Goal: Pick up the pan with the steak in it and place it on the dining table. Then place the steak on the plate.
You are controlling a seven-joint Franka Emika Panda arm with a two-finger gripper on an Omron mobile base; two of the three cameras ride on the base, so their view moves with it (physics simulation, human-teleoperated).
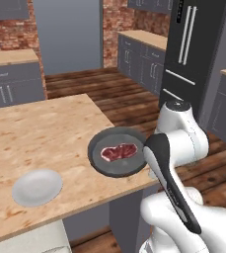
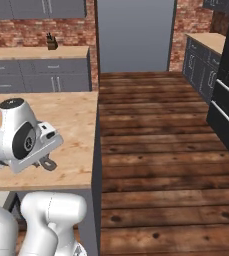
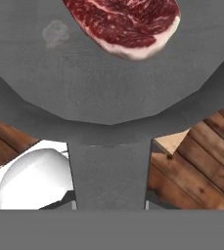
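In the left base view the steak [image 1: 118,151] lies in the pan [image 1: 116,165] at the bench's [image 1: 45,133] near right corner, with the plate [image 1: 37,187] on the bench at the pan's eight o'clock, apart from it.

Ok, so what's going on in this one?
The robot arm has the pan by its handle, with its pincer shut on it. The pan sits at the near right corner of the wooden dining table, its rim reaching over the edge, and whether it rests on the top or hangs just above it can't be told. The steak lies in the pan. The plate waits on the table to the pan's left, with nothing on it.
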